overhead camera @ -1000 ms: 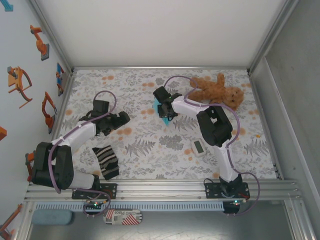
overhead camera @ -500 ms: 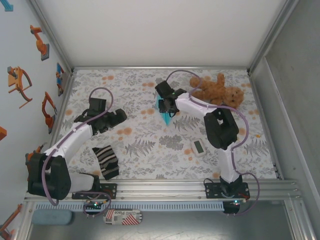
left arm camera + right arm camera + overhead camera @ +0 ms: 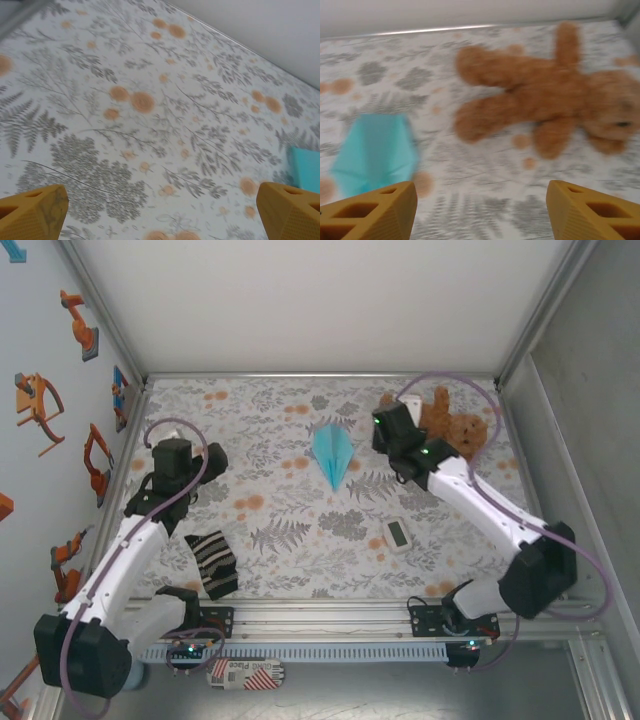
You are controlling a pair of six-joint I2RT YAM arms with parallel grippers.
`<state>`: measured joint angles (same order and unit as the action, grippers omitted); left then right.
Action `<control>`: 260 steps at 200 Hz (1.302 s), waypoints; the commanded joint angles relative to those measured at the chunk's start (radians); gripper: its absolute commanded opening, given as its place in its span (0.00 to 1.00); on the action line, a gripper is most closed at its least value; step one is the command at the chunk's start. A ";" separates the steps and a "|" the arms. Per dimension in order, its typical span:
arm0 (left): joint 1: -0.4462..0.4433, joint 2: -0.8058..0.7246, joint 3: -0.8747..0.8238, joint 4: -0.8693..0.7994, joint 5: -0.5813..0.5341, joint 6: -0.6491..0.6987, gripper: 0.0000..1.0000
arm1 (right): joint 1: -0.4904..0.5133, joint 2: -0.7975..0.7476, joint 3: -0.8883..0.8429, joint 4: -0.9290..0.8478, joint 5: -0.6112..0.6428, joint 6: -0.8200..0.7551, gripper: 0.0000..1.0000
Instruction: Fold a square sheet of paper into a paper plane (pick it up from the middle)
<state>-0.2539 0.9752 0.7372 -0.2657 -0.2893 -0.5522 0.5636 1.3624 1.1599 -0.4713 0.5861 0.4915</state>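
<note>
Table (image 3: 300,540), floral cover, carries everything. Clock positions are read off the top view, 12 = far edge.

L arm is out at approx. 9, left gripper (image 3: 205,462) with jaws spread wide and nothing between them. Its wrist cam looks past the gripper (image 3: 162,215) at bare table, so it's probably parked there to stay out of the way.

R arm reaches to approx. 1. The right gripper (image 3: 385,430) sits between teddy and plane, touching neither. Its fingers stand well apart in the wrist view (image 3: 480,210), nothing held.

Teddy bear (image 3: 455,430) lies flat at approx. 2, near the far-right corner; not part of the job.

Paper plane (image 3: 331,452) lies flat at approx. 12, slim dart, nose toward 6, clear of both claws. It reads as folded and set down, i.e. the task is about done. The right wrist view (image 3: 372,152) is blurred, so crease quality can't be judged.

Striped cloth (image 3: 212,563) is crumpled at approx. 8, near L base.

White gadget (image 3: 397,535) is at approx. 5, smallest item, just clutter.
</note>
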 commanded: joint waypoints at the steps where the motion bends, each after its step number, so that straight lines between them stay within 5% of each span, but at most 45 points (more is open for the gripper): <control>1: 0.004 -0.026 -0.098 0.161 -0.209 0.111 0.96 | -0.068 -0.097 -0.155 0.097 0.221 -0.045 0.70; 34: 0.018 -0.011 -0.220 0.384 -0.343 0.254 0.96 | -0.233 -0.253 -0.437 0.319 0.265 -0.087 0.72; 43: 0.035 0.016 -0.259 0.483 -0.300 0.311 0.96 | -0.267 -0.285 -0.531 0.448 0.254 -0.134 0.76; 52: 0.047 0.053 -0.284 0.561 -0.247 0.356 0.96 | -0.319 -0.305 -0.623 0.580 0.194 -0.177 0.99; 91: 0.123 0.213 -0.357 0.818 -0.117 0.422 0.96 | -0.509 -0.266 -0.704 0.685 0.054 -0.112 0.99; 183: 0.253 0.395 -0.421 1.112 0.226 0.480 0.96 | -0.580 -0.021 -0.785 1.156 -0.256 -0.334 0.99; 218: 0.269 0.501 -0.397 1.167 0.264 0.474 0.96 | -0.591 0.094 -0.847 1.403 -0.352 -0.360 0.99; 260: 0.268 0.553 -0.354 1.131 0.261 0.471 0.96 | -0.605 0.181 -0.852 1.484 -0.419 -0.364 0.99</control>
<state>0.0101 1.5352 0.3374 0.8631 -0.0536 -0.0944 -0.0277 1.5051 0.3153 0.8661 0.2249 0.1539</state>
